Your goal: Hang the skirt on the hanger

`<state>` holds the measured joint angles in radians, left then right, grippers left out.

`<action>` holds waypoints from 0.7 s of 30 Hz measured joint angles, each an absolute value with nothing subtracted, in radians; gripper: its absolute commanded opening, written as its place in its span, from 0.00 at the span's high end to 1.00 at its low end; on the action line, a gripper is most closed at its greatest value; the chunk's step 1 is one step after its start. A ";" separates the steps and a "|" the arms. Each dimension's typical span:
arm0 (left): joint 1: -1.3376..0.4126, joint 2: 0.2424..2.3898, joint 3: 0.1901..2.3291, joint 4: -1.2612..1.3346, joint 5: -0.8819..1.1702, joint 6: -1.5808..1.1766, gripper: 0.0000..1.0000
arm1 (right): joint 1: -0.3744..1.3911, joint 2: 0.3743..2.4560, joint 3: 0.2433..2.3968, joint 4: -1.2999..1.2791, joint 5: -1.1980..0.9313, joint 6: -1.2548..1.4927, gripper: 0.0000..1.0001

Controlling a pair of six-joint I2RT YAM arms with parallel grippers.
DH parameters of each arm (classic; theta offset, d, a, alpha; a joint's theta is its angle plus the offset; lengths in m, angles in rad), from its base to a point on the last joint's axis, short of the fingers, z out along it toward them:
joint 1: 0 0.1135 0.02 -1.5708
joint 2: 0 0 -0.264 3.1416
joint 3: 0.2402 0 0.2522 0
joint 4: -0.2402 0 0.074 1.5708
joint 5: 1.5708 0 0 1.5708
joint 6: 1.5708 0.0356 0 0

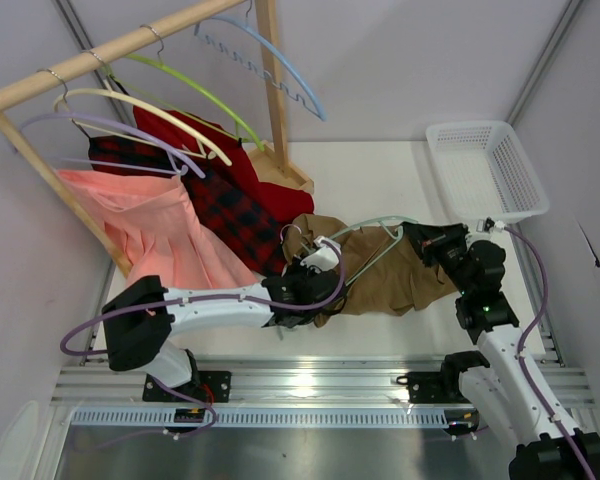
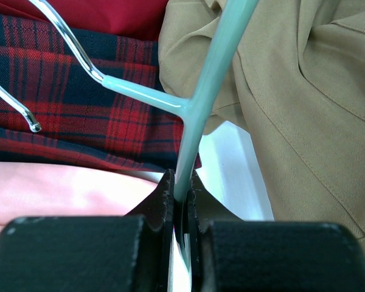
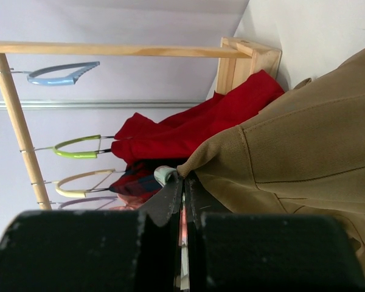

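Top view. I logged the skirt (image 1: 390, 275) hanging from the right gripper, between the two arms. The hanger (image 1: 375, 224) lay across its far edge. The left gripper (image 1: 318, 262) sat at the hanger's hook end, the right gripper (image 1: 422, 240) at the other end.

Left wrist view. The left gripper (image 2: 181, 185) was clamped on the hanger (image 2: 201, 103) below its wire hook (image 2: 67, 42). The skirt (image 2: 304, 121) touched it on the right, with a plaid skirt (image 2: 61, 91) behind.

Right wrist view. The right gripper (image 3: 184, 182) had its jaws together at the skirt (image 3: 304, 152) edge, with cloth caught between them. The hanger (image 3: 164, 175) tip showed just beside it.
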<state>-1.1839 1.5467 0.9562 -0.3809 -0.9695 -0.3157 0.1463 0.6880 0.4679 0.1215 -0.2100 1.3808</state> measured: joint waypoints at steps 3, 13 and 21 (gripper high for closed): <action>-1.179 1.547 0.956 -0.384 -0.965 -0.316 1.00 | 0.151 0.685 0.469 0.120 -0.210 1.359 1.00; -1.178 1.546 0.952 -0.380 -0.964 -0.313 1.00 | 0.154 0.688 0.477 0.109 -0.208 1.380 1.00; -1.185 1.551 0.947 -0.377 -1.008 -0.313 1.00 | 0.152 0.731 0.477 0.140 -0.218 1.454 1.00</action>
